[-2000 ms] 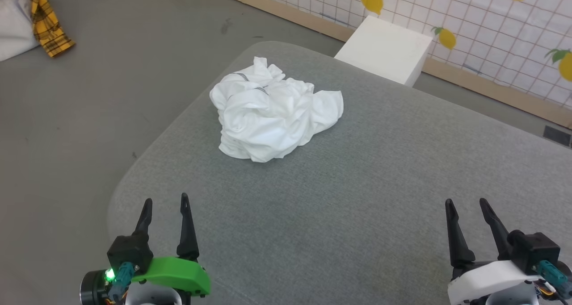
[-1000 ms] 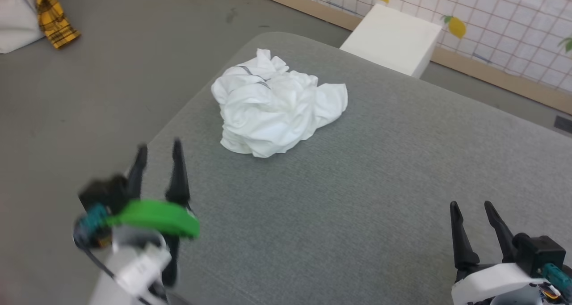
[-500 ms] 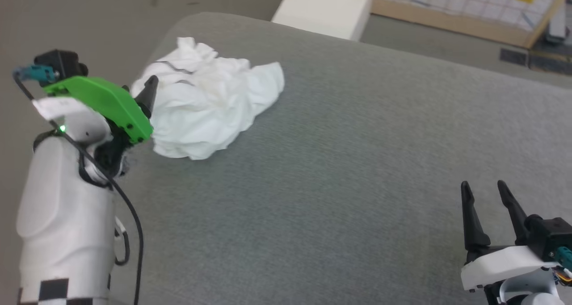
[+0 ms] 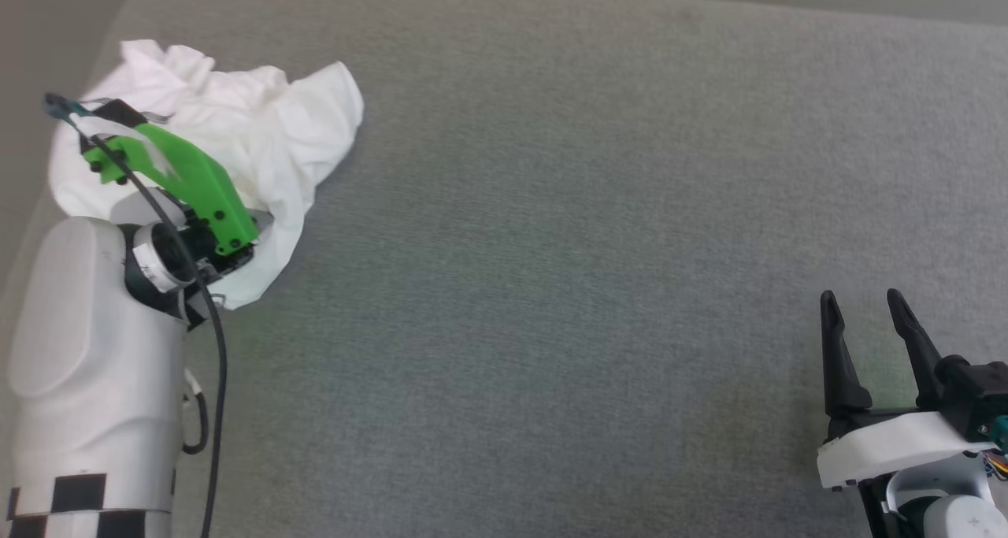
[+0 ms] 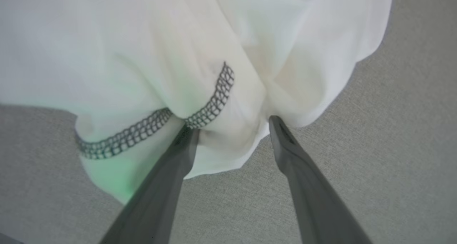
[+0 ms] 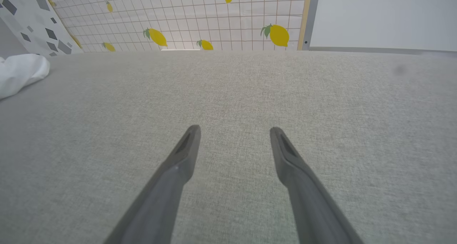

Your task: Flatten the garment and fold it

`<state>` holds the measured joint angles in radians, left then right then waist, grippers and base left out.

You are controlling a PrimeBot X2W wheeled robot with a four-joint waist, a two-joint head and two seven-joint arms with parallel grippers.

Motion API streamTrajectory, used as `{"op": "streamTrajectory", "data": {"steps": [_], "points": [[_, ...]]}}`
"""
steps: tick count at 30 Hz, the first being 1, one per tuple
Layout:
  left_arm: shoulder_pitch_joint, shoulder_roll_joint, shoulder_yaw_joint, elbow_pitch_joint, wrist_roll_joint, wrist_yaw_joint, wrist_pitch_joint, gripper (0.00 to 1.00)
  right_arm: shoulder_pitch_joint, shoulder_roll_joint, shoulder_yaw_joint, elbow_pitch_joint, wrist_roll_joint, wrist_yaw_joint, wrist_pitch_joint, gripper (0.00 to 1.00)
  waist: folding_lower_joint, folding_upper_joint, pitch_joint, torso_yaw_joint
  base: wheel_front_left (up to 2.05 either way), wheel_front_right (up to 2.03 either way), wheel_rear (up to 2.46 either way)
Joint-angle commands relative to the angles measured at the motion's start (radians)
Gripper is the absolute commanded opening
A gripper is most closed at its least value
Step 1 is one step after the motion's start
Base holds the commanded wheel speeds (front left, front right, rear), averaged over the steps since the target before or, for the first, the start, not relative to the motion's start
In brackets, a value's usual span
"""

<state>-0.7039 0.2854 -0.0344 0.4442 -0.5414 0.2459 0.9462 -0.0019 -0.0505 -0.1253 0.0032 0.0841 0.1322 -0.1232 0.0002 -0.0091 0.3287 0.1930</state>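
The garment (image 4: 268,132) is a crumpled white heap at the far left corner of the grey padded surface (image 4: 591,207). My left arm with its green wrist cover (image 4: 189,179) reaches over the heap's near side. In the left wrist view my left gripper (image 5: 232,124) stands open, with both fingertips at the cloth's edge and a white fold between them. A dark zigzag seam (image 5: 214,101) runs by the left finger. My right gripper (image 4: 860,295) is open and holds nothing at the near right, above bare surface (image 6: 234,129). A corner of the garment (image 6: 21,72) lies far to its left.
The surface's rounded left edge (image 4: 31,207) runs close beside the garment, with floor (image 4: 31,18) beyond it. A lemon-patterned grid wall (image 6: 214,19) and a white panel (image 6: 382,17) stand past the far edge. A wide stretch of grey surface separates the two grippers.
The head camera has turned and dipped, shifting the whole picture. My left arm has reached forward from the near edge onto the garment. The right gripper has moved and come lower, open.
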Motion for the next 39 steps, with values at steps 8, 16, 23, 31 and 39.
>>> {"op": "streamTrajectory", "data": {"steps": [8, 16, 23, 31, 39], "points": [[0.079, -0.044, -0.041, -0.049, -0.015, 0.062, 0.125, 1.00, -0.039, 0.000, -0.005, -0.010, -0.004, -0.002, -0.008, 1.00, -0.0002, 0.0088, 0.082, -0.059, 0.00, 0.00, 0.00], [0.112, -0.014, -0.045, -0.092, 0.027, 0.060, 0.028, 0.00, -0.045, 0.000, -0.007, 0.008, 0.001, -0.002, -0.020, 1.00, -0.0002, 0.0088, 0.081, -0.053, 0.00, 0.00, 0.00], [0.093, -0.006, -0.015, -0.105, 0.032, 0.015, -0.158, 0.00, -0.027, 0.000, -0.001, 0.037, 0.010, -0.002, -0.027, 1.00, -0.0002, 0.0088, 0.024, -0.025, 0.00, 0.00, 0.00], [0.012, -0.005, 0.012, -0.128, 0.015, -0.063, -0.340, 0.00, -0.011, 0.000, 0.025, 0.081, 0.032, -0.002, -0.040, 1.00, -0.0002, 0.0088, -0.065, 0.009, 0.00, 0.00, 0.00], [-0.173, 0.025, 0.007, -0.173, 0.032, -0.143, -0.483, 0.00, 0.003, 0.000, 0.043, 0.140, 0.058, -0.002, -0.062, 1.00, -0.0002, 0.0088, -0.156, 0.000, 0.00, 0.00, 0.00]]}}
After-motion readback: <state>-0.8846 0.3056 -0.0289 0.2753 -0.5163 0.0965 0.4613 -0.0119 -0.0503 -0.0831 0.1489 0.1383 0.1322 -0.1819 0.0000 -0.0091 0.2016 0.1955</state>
